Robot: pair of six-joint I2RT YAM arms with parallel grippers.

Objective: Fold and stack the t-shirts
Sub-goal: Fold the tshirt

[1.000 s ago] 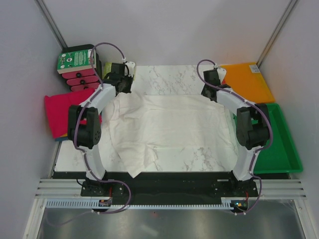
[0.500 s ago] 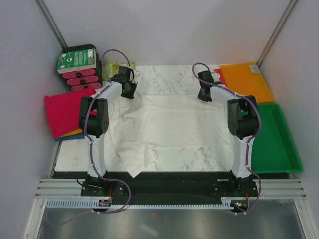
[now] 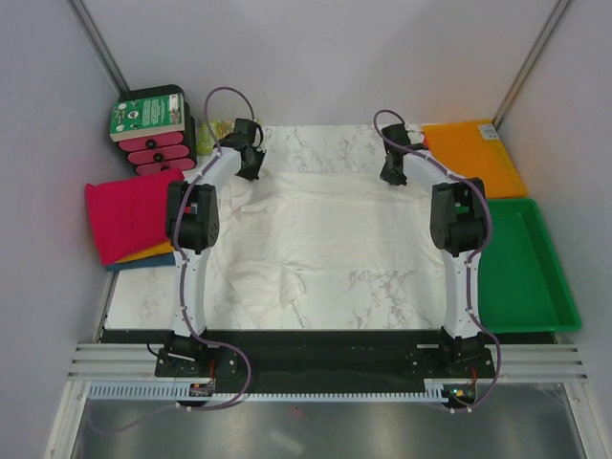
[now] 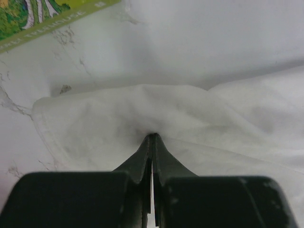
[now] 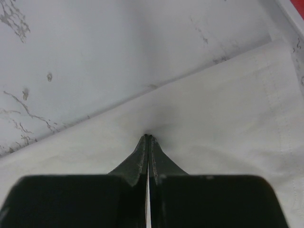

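The left claw [image 4: 152, 137] pinches the far edge of the white t-shirt [image 4: 213, 123], and the right claw [image 5: 148, 137] pinches it too. The shirt spreads out on the near side of both claws. If one thin pinch slips, that side could flop down crooked.

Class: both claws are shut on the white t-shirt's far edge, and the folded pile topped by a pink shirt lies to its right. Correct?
No. The top external view shows the pile, pink shirt on top, to the left of the white t-shirt. The left claw and right claw are indeed shut on its far edge.
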